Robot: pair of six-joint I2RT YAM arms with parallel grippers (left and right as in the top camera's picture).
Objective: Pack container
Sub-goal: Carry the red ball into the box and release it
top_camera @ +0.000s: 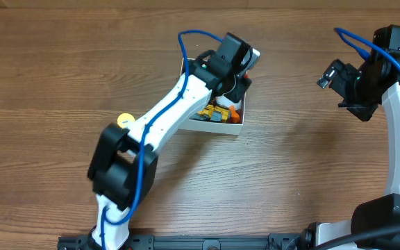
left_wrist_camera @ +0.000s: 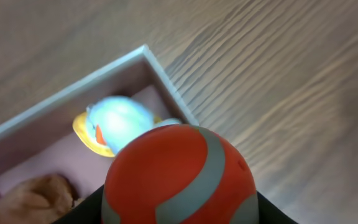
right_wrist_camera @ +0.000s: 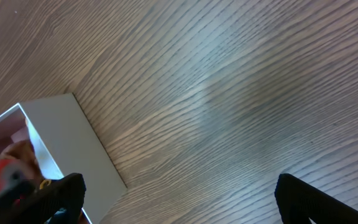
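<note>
Pinching the orange-and-grey ball (left_wrist_camera: 179, 177) in my left pincer (top_camera: 238, 66) above the corner of the container (left_wrist_camera: 73, 90), I risked it clipping the rim and rolling off across the worktop (left_wrist_camera: 291, 81).

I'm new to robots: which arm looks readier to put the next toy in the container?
Left. The left end effector holds a ball over the container's corner; the right end effector hangs open, off to the side.

A brown wooden table (top_camera: 47, 69) shows streaky grain.
</note>
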